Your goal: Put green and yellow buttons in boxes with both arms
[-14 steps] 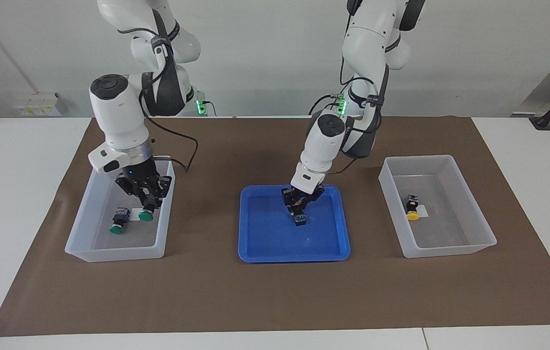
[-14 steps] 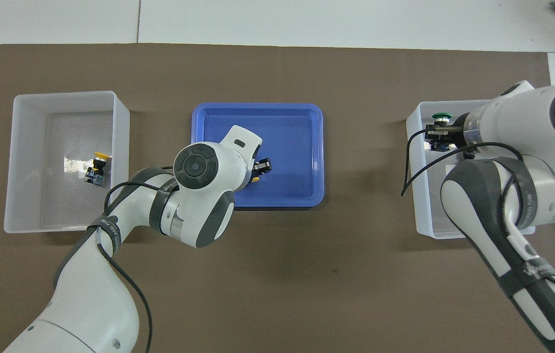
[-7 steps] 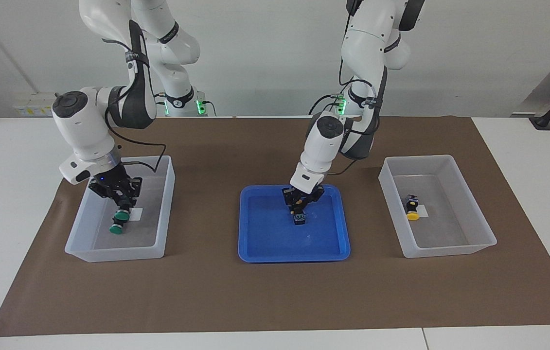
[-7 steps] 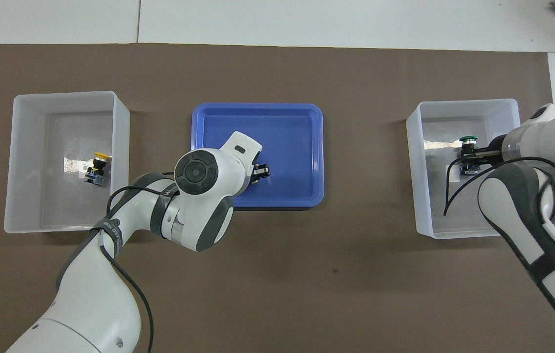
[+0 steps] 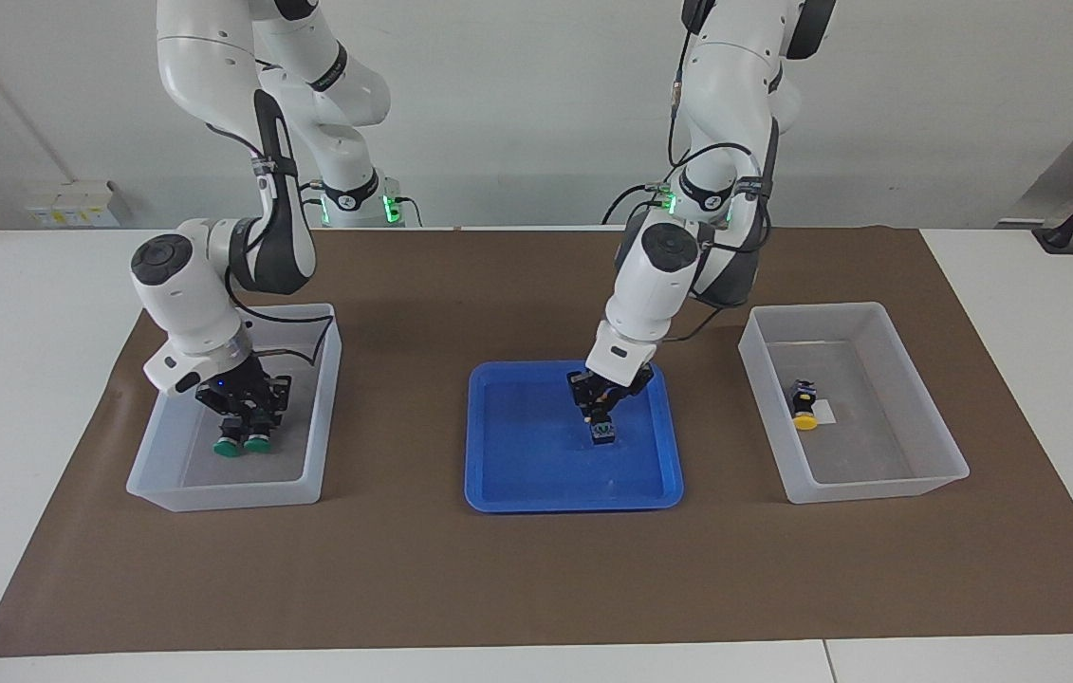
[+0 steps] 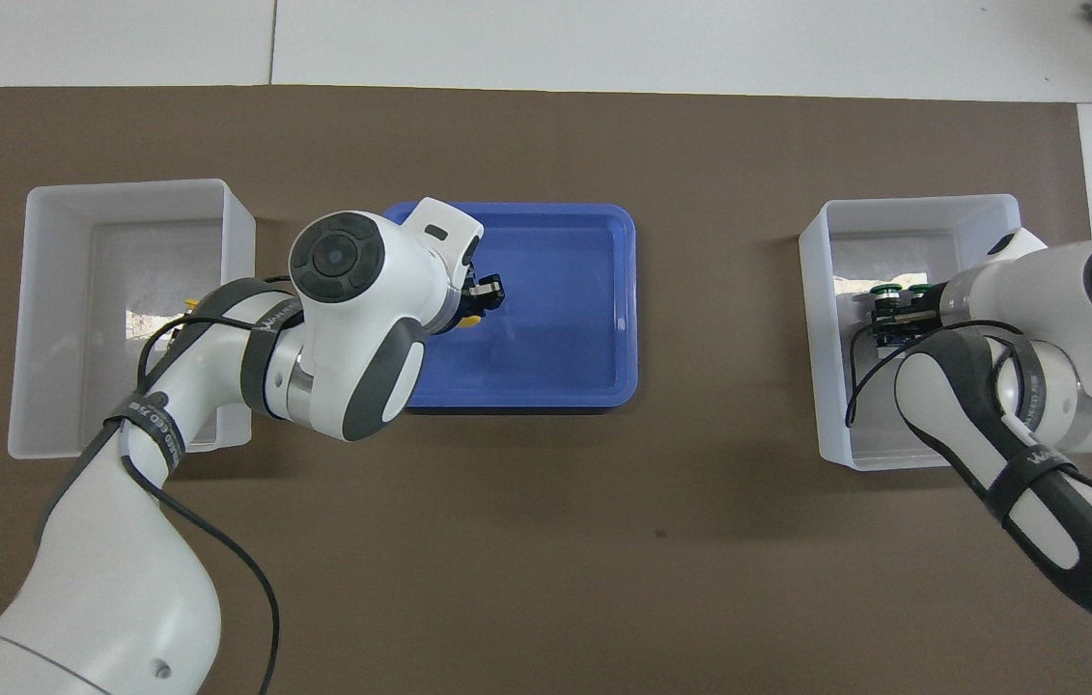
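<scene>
My right gripper (image 5: 249,422) is low inside the translucent box (image 5: 223,493) at the right arm's end, shut on a green button (image 5: 259,442). That button is beside a second green button (image 5: 227,447) lying on the box floor. Both green caps show in the overhead view (image 6: 885,289) (image 6: 919,289). My left gripper (image 5: 604,415) is over the blue tray (image 5: 536,474), shut on a yellow button (image 5: 605,433) just above the tray floor; its cap shows from overhead (image 6: 471,319). Another yellow button (image 5: 804,406) lies in the box (image 5: 878,489) at the left arm's end.
A brown mat (image 5: 536,579) covers the middle of the white table. The blue tray holds nothing but the gripped button. In the overhead view my left arm (image 6: 343,319) covers part of the tray and of the box (image 6: 121,188) at its end.
My right gripper has gone down into the box, bringing its green button beside the other one. My left gripper, with the yellow button, has shifted over the tray toward the left arm's end.
</scene>
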Controlling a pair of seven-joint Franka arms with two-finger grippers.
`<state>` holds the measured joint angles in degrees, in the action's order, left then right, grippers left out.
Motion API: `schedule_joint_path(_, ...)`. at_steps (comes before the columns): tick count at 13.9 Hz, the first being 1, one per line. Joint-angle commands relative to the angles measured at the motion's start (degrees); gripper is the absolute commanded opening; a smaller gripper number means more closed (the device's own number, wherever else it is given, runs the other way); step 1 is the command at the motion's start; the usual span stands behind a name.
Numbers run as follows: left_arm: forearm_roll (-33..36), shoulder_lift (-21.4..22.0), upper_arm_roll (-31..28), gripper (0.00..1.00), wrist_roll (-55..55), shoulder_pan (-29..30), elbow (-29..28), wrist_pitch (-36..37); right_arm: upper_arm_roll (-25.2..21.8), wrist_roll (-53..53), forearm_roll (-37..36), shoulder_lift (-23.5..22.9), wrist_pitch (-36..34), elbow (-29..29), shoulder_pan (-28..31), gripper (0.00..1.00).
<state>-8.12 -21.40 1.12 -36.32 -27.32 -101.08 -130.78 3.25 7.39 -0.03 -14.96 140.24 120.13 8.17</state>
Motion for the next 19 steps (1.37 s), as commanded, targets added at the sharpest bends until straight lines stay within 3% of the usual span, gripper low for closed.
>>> schedule_joint_path(1, 0.4, 3.6, 0.0, 0.00, 1.1, 4.2, 3.8, 9.2, 0.7, 2.0, 2.0, 1.0, 1.3, 1.5, 0.8, 0.80)
schedule_joint_path(2, 0.8, 4.7, 0.0, 0.00, 1.9, 6.0, 4.7, 11.7, 0.7, 2.0, 2.0, 1.0, 1.3, 1.4, 0.8, 1.00)
schedule_joint_path(7, 2.1, 7.2, -0.1, 0.00, 14.7, 18.5, 8.1, 20.2, 0.7, 1.6, 2.0, 3.3, 0.0, -0.2, 0.7, 1.00)
schedule_joint_path(11, 3.0, 8.6, 0.0, 0.00, 34.5, 30.1, 7.0, 25.9, 0.5, -0.2, 2.0, 6.2, -7.9, -5.0, 0.3, 1.00)
schedule_joint_path(14, 3.2, 10.8, -0.1, 0.00, 42.5, 34.8, 1.0, 22.0, 0.5, -1.8, 1.8, 8.7, -15.1, -9.5, 0.0, 1.00)
schedule_joint_path(17, 3.1, 14.4, -0.1, 0.00, 44.0, 35.6, -12.3, 6.7, 0.5, -3.4, 1.1, 9.8, -25.0, -16.7, 0.0, 1.00)
schedule_joint_path(19, 3.2, 13.6, -0.1, 0.00, 44.0, 35.6, -15.6, 1.9, 0.5, -4.0, 1.1, 10.0, -31.1, -21.9, 0.0, 1.00)
